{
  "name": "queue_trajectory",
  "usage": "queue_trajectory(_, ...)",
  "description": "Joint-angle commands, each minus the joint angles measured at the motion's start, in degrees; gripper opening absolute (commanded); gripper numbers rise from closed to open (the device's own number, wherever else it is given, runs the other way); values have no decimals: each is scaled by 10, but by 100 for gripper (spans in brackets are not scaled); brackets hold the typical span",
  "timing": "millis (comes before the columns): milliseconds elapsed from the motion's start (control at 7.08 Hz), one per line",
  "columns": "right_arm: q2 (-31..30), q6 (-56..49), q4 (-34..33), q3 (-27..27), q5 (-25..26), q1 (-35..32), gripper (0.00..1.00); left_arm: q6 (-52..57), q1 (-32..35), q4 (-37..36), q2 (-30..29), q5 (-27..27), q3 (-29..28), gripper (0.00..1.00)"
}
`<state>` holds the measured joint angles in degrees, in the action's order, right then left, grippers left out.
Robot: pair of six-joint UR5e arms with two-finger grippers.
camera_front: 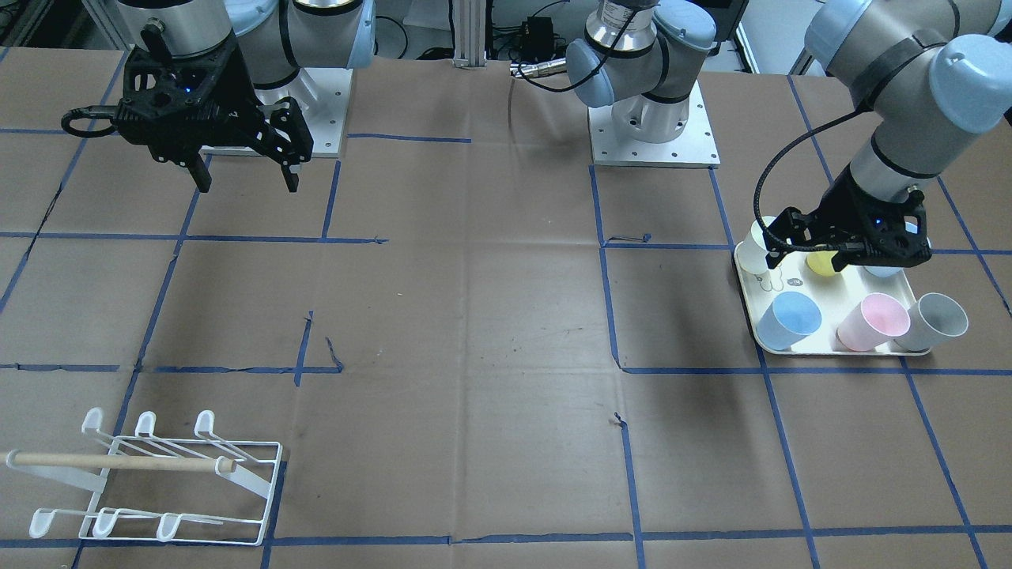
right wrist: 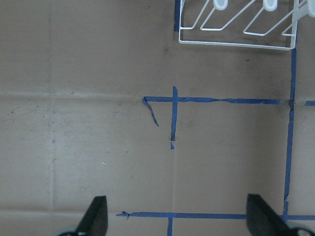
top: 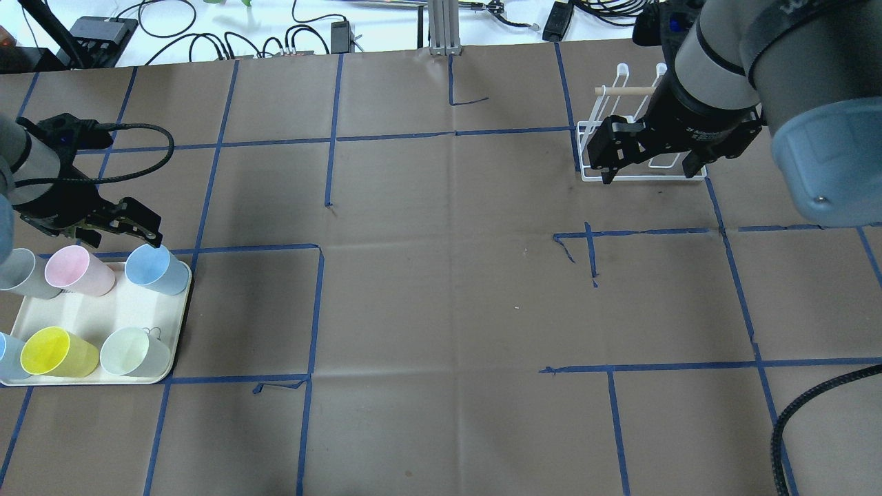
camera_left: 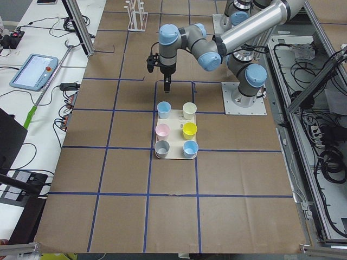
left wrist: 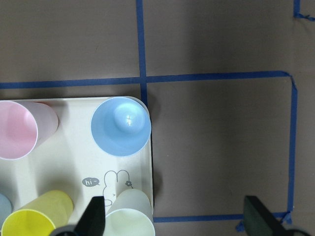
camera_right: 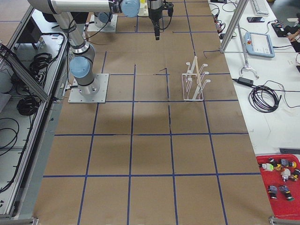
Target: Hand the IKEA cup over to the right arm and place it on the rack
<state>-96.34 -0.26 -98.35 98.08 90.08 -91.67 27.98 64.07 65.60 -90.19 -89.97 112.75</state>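
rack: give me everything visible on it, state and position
The rack is white-coated wire: a rectangular base frame and two rows of three upturned hooked prongs, with a light wooden dowel lying across it. It stands on its base on the brown paper-covered table, on the robot's right side near the far edge. No cup hangs on it; only the table and the dowel touch it.

You have a brown-papered bench [top: 441,275] gridded with blue tape [top: 331,138]. In the overhead view, a cream tray [top: 110,310] with a rabbit-like drawing lies at 8 o'clock. Off the bench are a teach pendant [camera_left: 32,70], a coiled black cable [camera_right: 265,98] and a red bin [camera_right: 281,185] of small parts.
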Motion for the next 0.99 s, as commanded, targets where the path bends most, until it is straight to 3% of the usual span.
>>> queue_trajectory(0, 0, 0, 0, 0, 0, 0, 100, 1, -2, -131, -44, 0, 70, 98)
queue_trajectory(283, 0, 0, 0, 0, 0, 0, 100, 1, -3, -209, -80, -1, 97, 98)
queue_trajectory(848, -1, 0, 0, 1, 0, 0, 100, 2, -2, -210, -90, -6, 98, 95)
